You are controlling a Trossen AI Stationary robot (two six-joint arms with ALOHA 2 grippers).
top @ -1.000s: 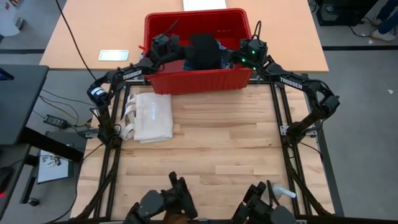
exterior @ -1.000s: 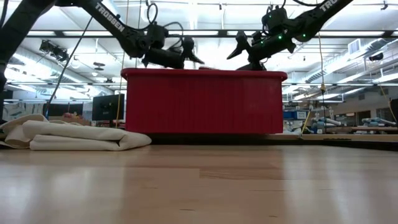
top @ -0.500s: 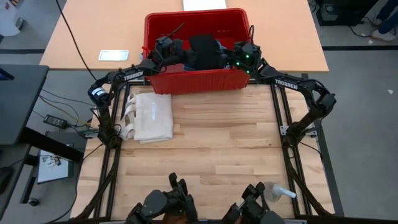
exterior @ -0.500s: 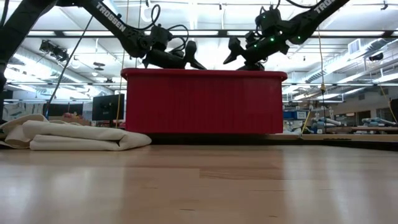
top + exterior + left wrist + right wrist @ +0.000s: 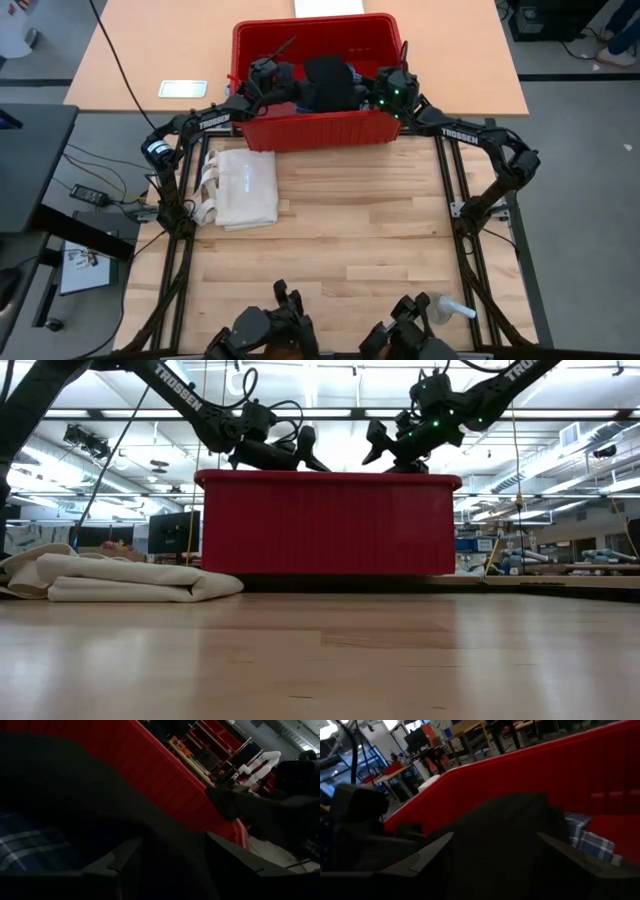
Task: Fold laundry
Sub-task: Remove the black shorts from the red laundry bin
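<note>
Red bin [image 5: 318, 128], top centre: one black garment [image 5: 328, 80] lying lengthwise top-to-bottom, one plaid garment [image 5: 587, 840] beside it. My left gripper [image 5: 292, 88] and right gripper [image 5: 368, 92] flank it, jaws spread.

Most of the wooden table [image 5: 340, 240] lay bare, so a gripper could pass freely there. A folded cream cloth [image 5: 243, 187] took the left side. At the far edge the red bin [image 5: 320, 128] stood with high walls; both arms and the black garment [image 5: 328, 80] crowded its inside.
</note>
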